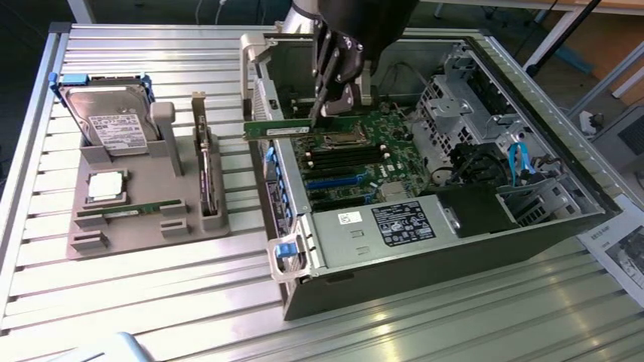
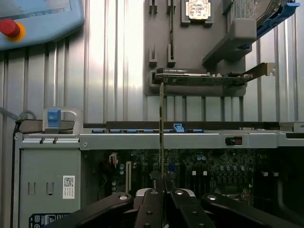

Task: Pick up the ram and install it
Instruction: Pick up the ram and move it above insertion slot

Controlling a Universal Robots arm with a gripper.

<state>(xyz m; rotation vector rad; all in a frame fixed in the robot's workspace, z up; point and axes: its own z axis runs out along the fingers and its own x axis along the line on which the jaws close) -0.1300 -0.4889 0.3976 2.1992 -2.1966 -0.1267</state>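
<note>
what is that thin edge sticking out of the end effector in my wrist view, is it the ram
observer: yes, the exterior view shows its flat face: a long narrow green circuit-board stick, clamped in the black end effector.
operator: is it seated yet
observer: no, it hangs roughly level above the green motherboard, clear of the long black slots.
operator: where is it gripped
observer: near its end toward the exterior view's right; the rest stretches toward the silver case wall.

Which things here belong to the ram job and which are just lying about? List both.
Job: ram stick, held in the shut gripper; open computer case; its green board.
Lying about: hard drive, processor chip, expansion card, spare stick in the grey holder.
</note>
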